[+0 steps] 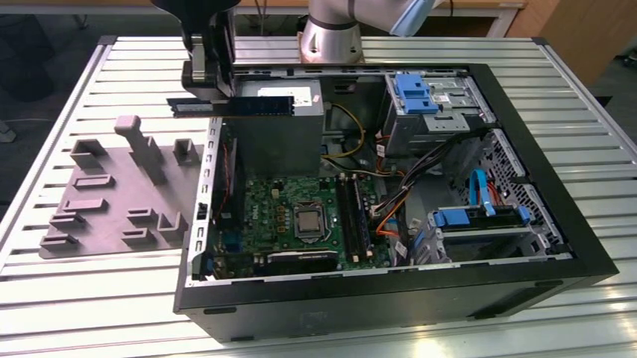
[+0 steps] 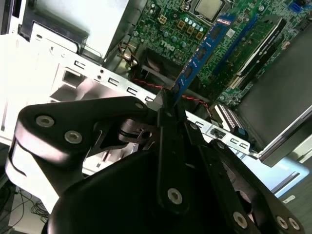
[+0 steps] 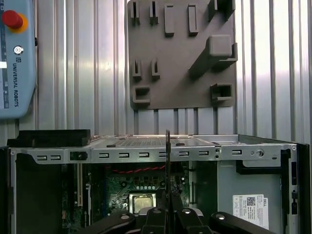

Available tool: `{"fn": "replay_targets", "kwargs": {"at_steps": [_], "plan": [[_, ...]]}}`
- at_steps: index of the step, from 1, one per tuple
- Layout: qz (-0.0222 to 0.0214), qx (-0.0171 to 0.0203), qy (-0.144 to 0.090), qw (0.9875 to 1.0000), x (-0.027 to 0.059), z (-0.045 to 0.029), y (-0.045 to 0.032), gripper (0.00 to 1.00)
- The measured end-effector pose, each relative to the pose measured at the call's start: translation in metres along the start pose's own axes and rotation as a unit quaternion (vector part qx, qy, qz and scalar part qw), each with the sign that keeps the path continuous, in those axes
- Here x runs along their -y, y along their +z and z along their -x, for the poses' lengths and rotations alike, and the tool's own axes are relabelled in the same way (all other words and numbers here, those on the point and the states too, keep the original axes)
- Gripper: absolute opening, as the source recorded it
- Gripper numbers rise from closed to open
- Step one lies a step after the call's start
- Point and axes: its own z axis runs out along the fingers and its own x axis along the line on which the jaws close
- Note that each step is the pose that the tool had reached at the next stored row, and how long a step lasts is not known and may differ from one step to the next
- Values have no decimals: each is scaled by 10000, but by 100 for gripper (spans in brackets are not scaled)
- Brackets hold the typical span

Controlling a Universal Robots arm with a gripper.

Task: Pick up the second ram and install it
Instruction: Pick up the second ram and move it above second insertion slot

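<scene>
Toward the worktop [image 1: 100,298] edge where my arm is mounted, my gripper [image 1: 211,95] hangs above the open computer case [image 1: 398,298], over the case wall on the exterior view's left. Its fingers [image 2: 168,124] are pinched narrow on the second ram [image 1: 244,106], gripping the stick near its middle. The ram is clear of every surface and level, with 1 end out past that case wall and the other over the silver power supply [image 1: 279,134]. In the second wrist view the ram [image 2: 200,53] juts from my jaws toward the motherboard [image 2: 165,24] below. In the first wrist view the ram [image 3: 167,156] shows edge-on across the case rim. The black slots [image 1: 348,216] lie well apart from it, and 1 of them seems to hold another stick already, though I can't be sure. The grey fixture plate [image 1: 110,194] sits on the worktop just beside the case.
</scene>
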Motion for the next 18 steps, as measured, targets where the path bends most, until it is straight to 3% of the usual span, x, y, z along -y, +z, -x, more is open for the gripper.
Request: {"fn": "replay_targets", "kwargs": {"at_steps": [10,18], "plan": [[0,0,0,10000,95,3,0,14],[0,0,0,10000,252,8,1,14]]}}
